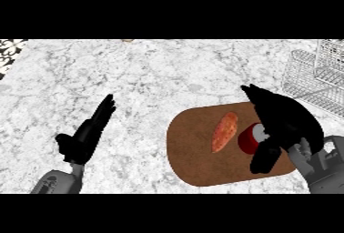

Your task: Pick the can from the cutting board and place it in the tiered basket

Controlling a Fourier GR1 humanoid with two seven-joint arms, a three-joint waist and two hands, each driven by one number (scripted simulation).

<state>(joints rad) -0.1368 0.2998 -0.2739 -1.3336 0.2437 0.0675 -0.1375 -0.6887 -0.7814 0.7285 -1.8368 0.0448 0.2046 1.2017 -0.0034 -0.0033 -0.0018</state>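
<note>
Item: can (247, 140), red with a pale top, upright on the cutting board (191, 150), at the inner side of the right hand (285, 120) and partly covered by it.
Right hand: open, fingers stretched past the can, thumb below it.
Orange vegetable (224, 132): on the board, just beyond the can from the right hand.
Tiered basket (316, 75): wire, ahead of the right hand, apart from it.
Left hand (84, 136): open, resting over the marble counter (134, 77), well apart from the board.
</note>
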